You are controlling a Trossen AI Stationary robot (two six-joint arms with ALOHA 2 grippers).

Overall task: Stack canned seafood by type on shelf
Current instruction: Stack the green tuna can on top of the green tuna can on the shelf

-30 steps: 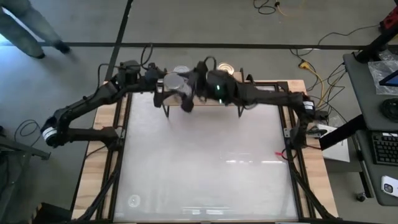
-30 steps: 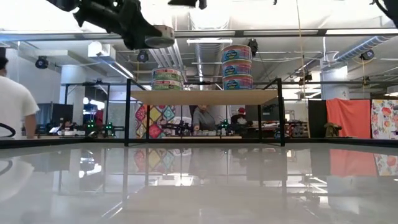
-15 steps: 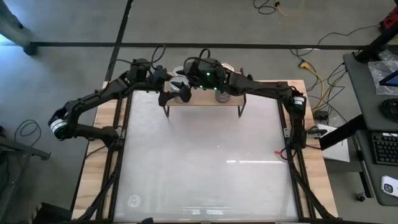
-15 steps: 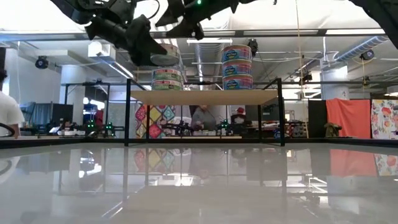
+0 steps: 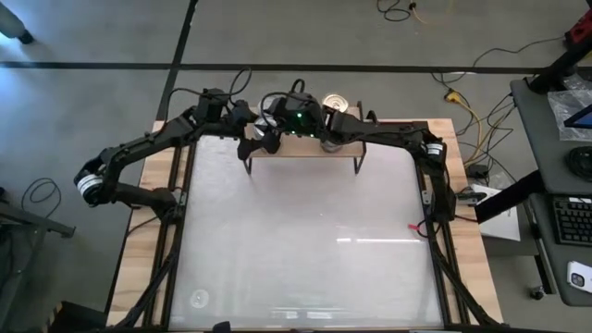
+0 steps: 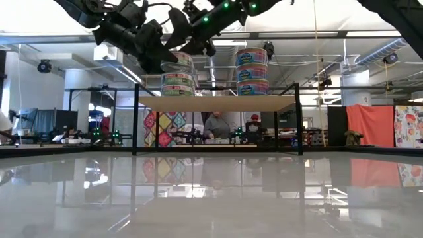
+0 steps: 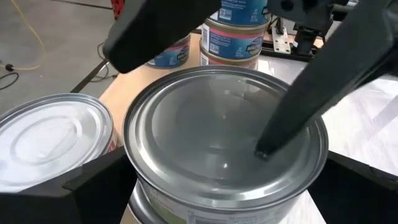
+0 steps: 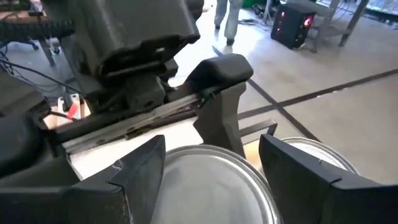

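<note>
My shelf (image 6: 217,102) carries four stacks; the silver tin (image 7: 225,152) sits atop the front left one; left gripper (image 7: 205,186) straddles it, jaws spread wide; right gripper (image 8: 211,163) hovers above, grip unclear; I fear a nudge toppling it.

We see both dark six-joint arms stretched toward the far edge, their wrists nearly meeting there. Our left two-finger gripper (image 5: 254,136) comes in from the left with its dark fingers (image 7: 93,180) spread wide. Our right two-finger gripper (image 5: 277,125) reaches across from the right, its dark fingers (image 8: 140,168) parted, just beside the left one.
</note>
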